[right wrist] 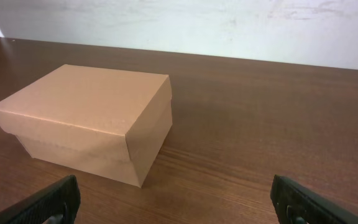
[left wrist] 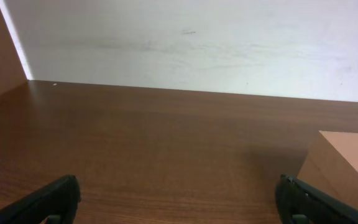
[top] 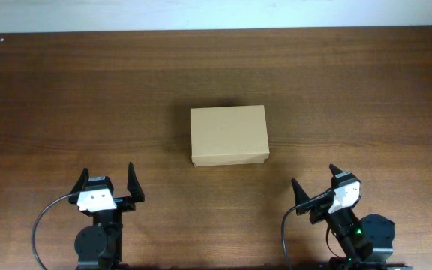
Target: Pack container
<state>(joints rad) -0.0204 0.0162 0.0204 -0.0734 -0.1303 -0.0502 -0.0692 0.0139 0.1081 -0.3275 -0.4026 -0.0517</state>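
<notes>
The container (top: 228, 135) is a plain brown cardboard box with its lid closed, standing in the middle of the wooden table. In the right wrist view it (right wrist: 86, 118) lies ahead and to the left; in the left wrist view only its corner (left wrist: 350, 165) shows at the right edge. My left gripper (top: 108, 182) is open and empty near the front left, well short of the box. My right gripper (top: 315, 184) is open and empty near the front right. Both show open in their wrist views, the left (left wrist: 179, 205) and the right (right wrist: 176, 202).
The dark wooden table (top: 66, 97) stretches around the box. A white wall (left wrist: 197, 43) runs along the table's far edge. Black cables loop beside each arm base at the front edge.
</notes>
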